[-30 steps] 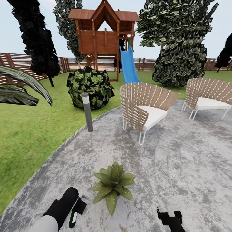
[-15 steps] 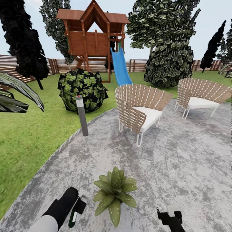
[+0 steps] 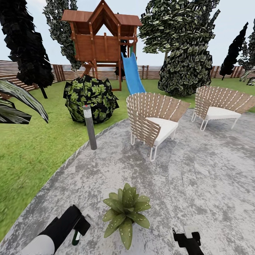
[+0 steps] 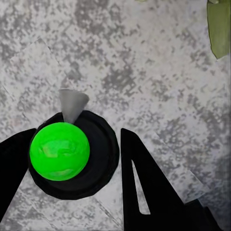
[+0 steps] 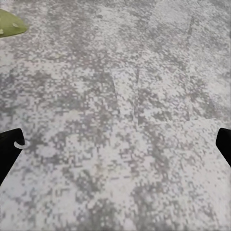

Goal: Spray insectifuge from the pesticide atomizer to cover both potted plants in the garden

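Garden scene all around: green lawn (image 3: 32,152) on the left, a brown slat fence (image 3: 156,72) at the back, big dark trees, and a wooden playhouse (image 3: 101,39) with a blue slide (image 3: 131,74). Round mottled grey patio (image 3: 198,177) takes up most of the foreground, with two woven chairs (image 3: 154,120) on it and a short grey bollard light (image 3: 89,126) at its edge near a leafy bush (image 3: 90,97). One potted plant (image 3: 125,210) sits on the paving, between the two arms. Left gripper (image 4: 77,163) is closed around the pesticide atomizer (image 4: 65,151), black fingers on both sides of its dark body with the bright green top, held low just left of the plant. Right gripper (image 5: 115,144) is spread wide with nothing in it.
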